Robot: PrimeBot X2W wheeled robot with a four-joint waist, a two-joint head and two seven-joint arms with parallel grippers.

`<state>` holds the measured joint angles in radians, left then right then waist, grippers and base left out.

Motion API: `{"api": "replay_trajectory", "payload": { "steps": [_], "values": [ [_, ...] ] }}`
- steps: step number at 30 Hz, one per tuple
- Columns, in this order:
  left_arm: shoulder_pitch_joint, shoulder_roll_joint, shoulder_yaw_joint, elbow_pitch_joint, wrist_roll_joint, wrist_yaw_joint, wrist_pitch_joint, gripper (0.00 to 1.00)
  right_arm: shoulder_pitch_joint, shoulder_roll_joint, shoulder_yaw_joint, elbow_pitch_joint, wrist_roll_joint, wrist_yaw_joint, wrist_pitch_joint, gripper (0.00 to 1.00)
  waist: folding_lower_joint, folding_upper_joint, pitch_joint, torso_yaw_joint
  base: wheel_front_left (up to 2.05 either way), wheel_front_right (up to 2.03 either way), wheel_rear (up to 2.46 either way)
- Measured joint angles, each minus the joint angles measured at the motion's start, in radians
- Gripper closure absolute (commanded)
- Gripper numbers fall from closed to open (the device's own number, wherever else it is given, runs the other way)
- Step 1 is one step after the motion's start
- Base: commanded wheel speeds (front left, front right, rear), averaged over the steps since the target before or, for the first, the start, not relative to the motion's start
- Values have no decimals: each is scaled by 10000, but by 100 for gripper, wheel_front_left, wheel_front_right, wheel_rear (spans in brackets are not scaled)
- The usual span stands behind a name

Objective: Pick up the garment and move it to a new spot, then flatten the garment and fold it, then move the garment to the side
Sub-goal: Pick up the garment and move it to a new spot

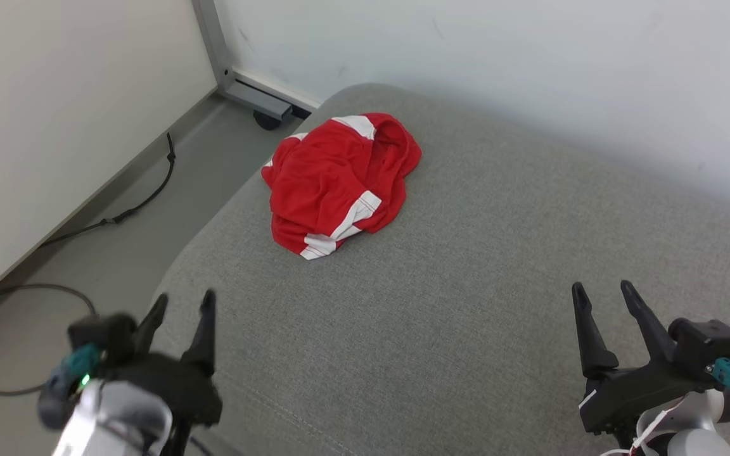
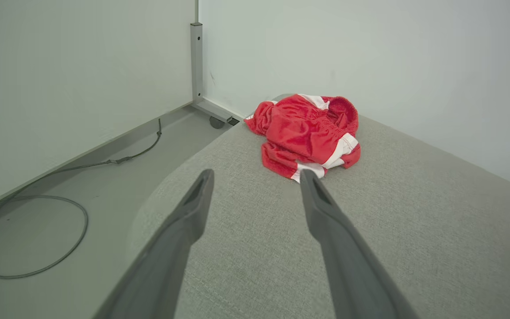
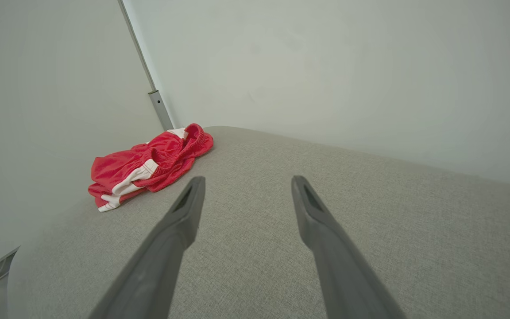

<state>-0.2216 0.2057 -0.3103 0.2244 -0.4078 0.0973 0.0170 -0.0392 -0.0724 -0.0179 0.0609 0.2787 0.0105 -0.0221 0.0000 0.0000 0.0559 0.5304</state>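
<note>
Lying crumpled at 11 o'clock on the grey cushion (image 1: 466,285): red garment (image 1: 339,183) with white trim, near the cushion's rounded corner. At 7 o'clock the left gripper (image 1: 185,296), at 5 o'clock the right gripper (image 1: 601,287); both spread wide, holding nothing, well apart from garment.

The garment (image 1: 333,183) is a pair of red shorts with white bands, bunched into a loose, crumpled heap, neither flattened nor folded. In the head view it rests at about 11 o'clock from the middle of the grey cushion (image 1: 466,285), close to that surface's rounded far corner. Its gathered elastic waistband gapes open at the heap's 1 o'clock. A white-striped hem pokes out at 6 o'clock, and another white band shows at 12 o'clock.
</note>
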Motion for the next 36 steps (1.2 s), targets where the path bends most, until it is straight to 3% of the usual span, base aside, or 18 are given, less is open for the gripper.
{"api": "replay_trajectory", "payload": {
  "steps": [8, 13, 22, 36],
  "values": [
    [-2335, -932, -644, 1655, -805, -685, 2228, 0, 7, -493, 255, -1486, -508, 73, 648, 0, 1, 1, 738, -54, 0, 0, 0],
    [-4132, -1198, -723, 2548, -872, -802, 3175, 0, 13, -924, 188, -2569, -775, 61, 1110, 0, 2, 0, 1354, -128, 0, 0, 0],
    [-5706, -1011, -779, 3833, -851, -1112, 4266, 0, -146, -1271, 236, -3820, -1152, 59, 2002, 0, 2, 1, 2479, -603, 0, 0, 0],
    [-7141, -788, -706, 5480, -652, -1256, 4765, 0, -548, -1519, 67, -4683, -1210, -2, 2790, 0, 2, 2, 3961, -1759, 0, 0, 0]
  ]
}}
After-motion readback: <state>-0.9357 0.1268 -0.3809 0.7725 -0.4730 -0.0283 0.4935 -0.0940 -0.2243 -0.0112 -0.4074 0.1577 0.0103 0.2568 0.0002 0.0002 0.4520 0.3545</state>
